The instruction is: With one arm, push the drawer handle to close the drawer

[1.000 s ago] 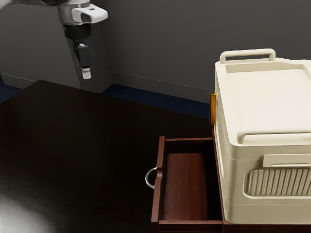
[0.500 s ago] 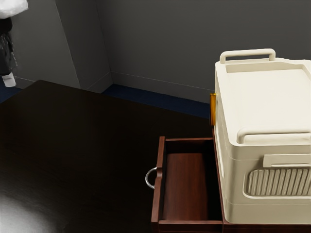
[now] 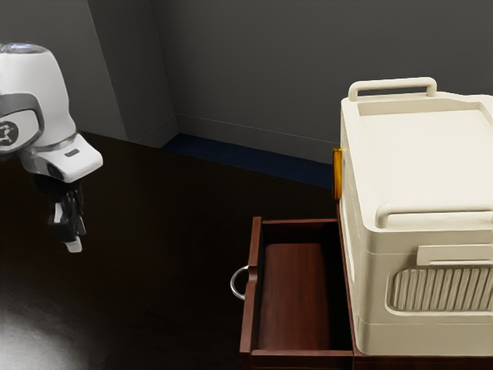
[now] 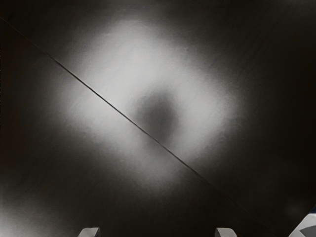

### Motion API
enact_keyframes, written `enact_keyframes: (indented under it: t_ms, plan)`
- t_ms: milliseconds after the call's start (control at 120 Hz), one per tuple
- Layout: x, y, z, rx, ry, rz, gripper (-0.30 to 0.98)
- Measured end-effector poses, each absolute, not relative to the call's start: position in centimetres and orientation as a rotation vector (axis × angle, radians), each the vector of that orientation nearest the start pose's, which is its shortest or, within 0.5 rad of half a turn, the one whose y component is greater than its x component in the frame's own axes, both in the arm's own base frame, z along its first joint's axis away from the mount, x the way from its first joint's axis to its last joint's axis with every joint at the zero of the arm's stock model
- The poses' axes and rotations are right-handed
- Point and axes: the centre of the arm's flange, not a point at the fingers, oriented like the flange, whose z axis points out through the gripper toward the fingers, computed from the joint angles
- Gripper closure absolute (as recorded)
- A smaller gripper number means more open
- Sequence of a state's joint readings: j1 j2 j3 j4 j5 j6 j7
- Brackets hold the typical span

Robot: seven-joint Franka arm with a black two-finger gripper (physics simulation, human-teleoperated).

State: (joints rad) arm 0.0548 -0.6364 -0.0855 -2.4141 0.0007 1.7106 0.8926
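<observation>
The black two-finger gripper (image 3: 74, 247), fingers spread, hangs at the exterior view's left; the reddish-brown wooden drawer (image 3: 249, 316) stands open.

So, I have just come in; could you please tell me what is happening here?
A robot arm is meant to push the drawer's handle and close the drawer. At this moment it handles nothing: its claw is open and empty above the table, well away from the handle. The drawer stands pulled out from under the pale box, its handle on the arm's side, so the closing is not yet done.
</observation>
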Motion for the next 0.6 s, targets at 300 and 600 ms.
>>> enact_keyframes:
  t_ms: [300, 600]
  plan:
    - [40.5, -6.5, 45.1, -2.666, 1.582, -0.011, 0.73]
    - [40.9, -13.1, 43.5, -2.572, 1.724, -0.128, 0.78]
